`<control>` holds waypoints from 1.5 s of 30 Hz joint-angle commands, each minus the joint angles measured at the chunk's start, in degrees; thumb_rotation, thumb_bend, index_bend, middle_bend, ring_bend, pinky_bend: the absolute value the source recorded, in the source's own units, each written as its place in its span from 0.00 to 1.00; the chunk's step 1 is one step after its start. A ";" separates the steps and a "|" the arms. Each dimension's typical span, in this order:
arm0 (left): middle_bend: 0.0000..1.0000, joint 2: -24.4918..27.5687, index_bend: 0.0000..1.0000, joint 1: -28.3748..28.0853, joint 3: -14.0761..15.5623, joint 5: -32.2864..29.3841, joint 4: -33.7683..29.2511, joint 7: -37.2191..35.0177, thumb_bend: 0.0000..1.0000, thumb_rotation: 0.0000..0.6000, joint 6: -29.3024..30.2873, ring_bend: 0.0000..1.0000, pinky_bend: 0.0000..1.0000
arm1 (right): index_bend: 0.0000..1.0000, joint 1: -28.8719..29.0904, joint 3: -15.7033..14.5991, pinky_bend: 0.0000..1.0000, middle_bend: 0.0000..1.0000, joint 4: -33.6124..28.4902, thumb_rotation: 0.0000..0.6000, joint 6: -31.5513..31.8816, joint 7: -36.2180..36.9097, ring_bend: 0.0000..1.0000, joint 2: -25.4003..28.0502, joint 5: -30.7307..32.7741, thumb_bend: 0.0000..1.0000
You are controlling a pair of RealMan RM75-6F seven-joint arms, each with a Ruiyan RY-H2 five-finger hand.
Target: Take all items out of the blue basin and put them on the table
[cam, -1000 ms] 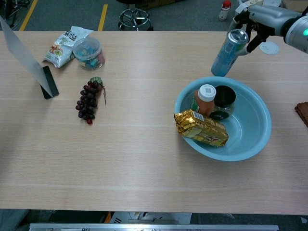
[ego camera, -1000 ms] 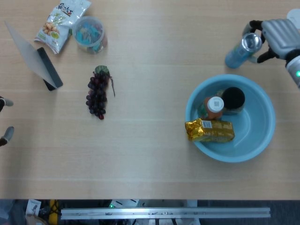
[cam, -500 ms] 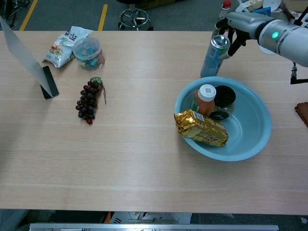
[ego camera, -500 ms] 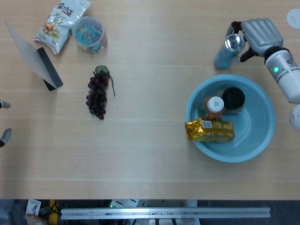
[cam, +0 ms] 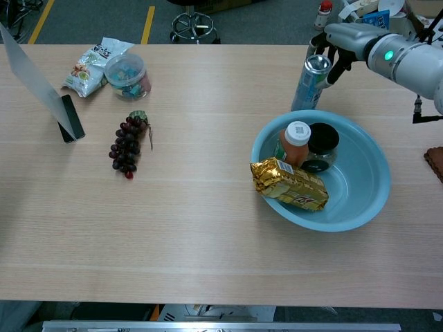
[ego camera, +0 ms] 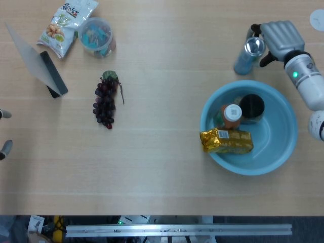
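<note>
since a second ago the right robot hand (ego camera: pixel 280 36) has carried the blue can (ego camera: pixel 247 54) leftward and now grips it near the top, the can standing about upright on the counter (ego camera: pixel 162 167) just beyond the blue basin (ego camera: pixel 286 147) at roughly its eleven o'clock; over the last half second it has hardly shifted. inside the basin, a bottle with a white cap (ego camera: pixel 231 115) and a dark-lidded jar (ego camera: pixel 251 108) sit side by side toward the far wall, and a gold foil packet (ego camera: pixel 226 141) lies across the near-left rim at about eight o'clock, partly overhanging it. the left robot hand (ego camera: pixel 4 132) shows only as fingertips at the nine o'clock edge of the head view, apart and holding nothing. well off to the left on the counter lie a bunch of dark grapes (ego camera: pixel 105 103), a snack bag (ego camera: pixel 66 23), a clear tub (ego camera: pixel 96 35) and a phone leaning on a stand (ego camera: pixel 43 68).
</note>
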 commanded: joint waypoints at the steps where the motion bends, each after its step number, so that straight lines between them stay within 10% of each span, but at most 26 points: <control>1: 0.31 -0.05 0.31 0.04 0.02 0.14 0.07 -0.15 0.27 1.00 0.11 0.25 0.32 | 0.39 0.04 -0.01 0.59 0.42 -0.34 1.00 -0.49 0.25 0.39 0.24 0.44 0.30; 22: 0.31 -0.03 0.31 -0.16 0.04 0.83 -0.16 -0.19 0.27 1.00 0.23 0.25 0.32 | 0.08 -2.28 0.22 0.47 0.24 -9.93 1.00 3.30 2.52 0.24 7.36 -5.08 0.21; 34: 0.31 -0.04 0.31 -0.26 0.02 1.04 -0.51 0.22 0.27 1.00 0.35 0.25 0.32 | 0.08 -8.23 -0.40 0.47 0.25 -30.86 1.00 9.32 10.40 0.24 21.15 -22.79 0.21; 45: 0.31 0.39 0.31 0.53 0.48 0.56 -0.27 -0.25 0.27 1.00 0.68 0.25 0.32 | 0.08 -10.90 -5.82 0.47 0.26 -35.86 1.00 10.26 13.02 0.24 23.63 -36.68 0.12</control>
